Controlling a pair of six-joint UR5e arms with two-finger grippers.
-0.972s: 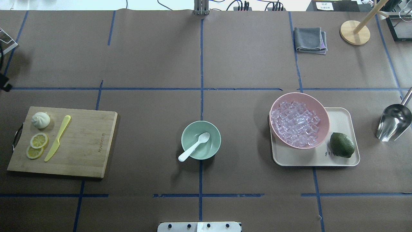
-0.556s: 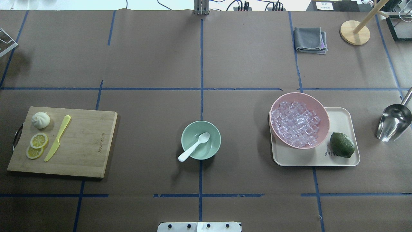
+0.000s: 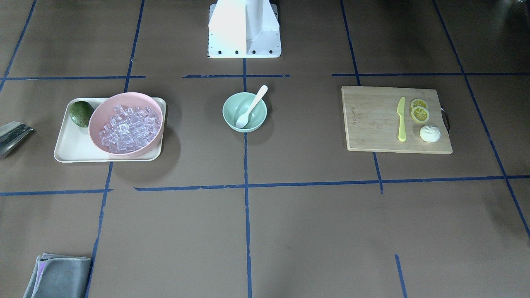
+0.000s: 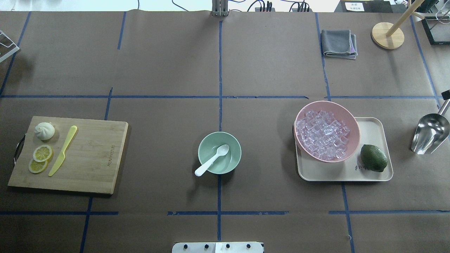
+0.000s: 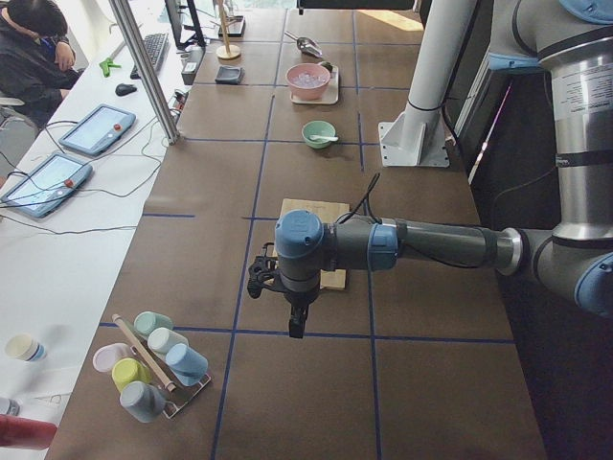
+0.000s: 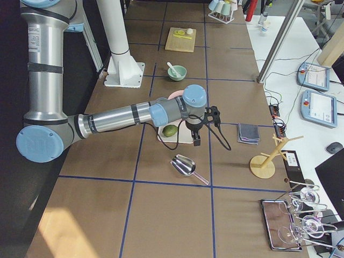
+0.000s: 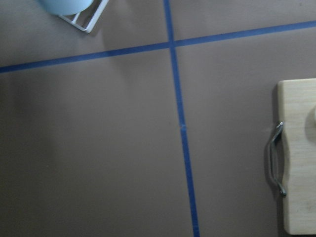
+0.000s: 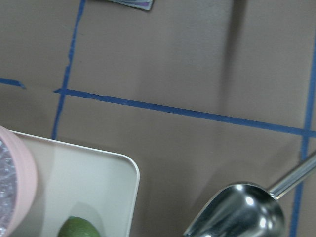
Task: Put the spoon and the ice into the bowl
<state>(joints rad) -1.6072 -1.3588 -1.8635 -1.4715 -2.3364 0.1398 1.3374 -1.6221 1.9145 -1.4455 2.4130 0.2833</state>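
The white spoon (image 4: 212, 160) lies in the mint-green bowl (image 4: 202, 146) at the table's middle, scoop inside and handle over the near-left rim; both also show in the front view, spoon (image 3: 251, 106) and bowl (image 3: 227, 108). The ice (image 4: 322, 135) is a pile of clear cubes in the pink bowl (image 4: 330, 103). My left gripper (image 5: 298, 326) hangs over bare table beyond the cutting board's left end. My right gripper (image 6: 196, 141) hovers between the avocado and the metal scoop. I cannot tell whether either is open or shut.
The pink bowl and an avocado (image 4: 373, 158) sit on a cream tray (image 4: 374, 124). A metal scoop (image 4: 429, 133) lies at the right edge. A cutting board (image 4: 95, 158) with a yellow knife (image 4: 63, 151), lemon slices and a bun is at the left. A grey cloth (image 4: 338, 43) lies far right.
The dark tip of my left gripper has gone out of the overhead view's left edge. A dark bit of my right gripper now shows at its right edge above the scoop.
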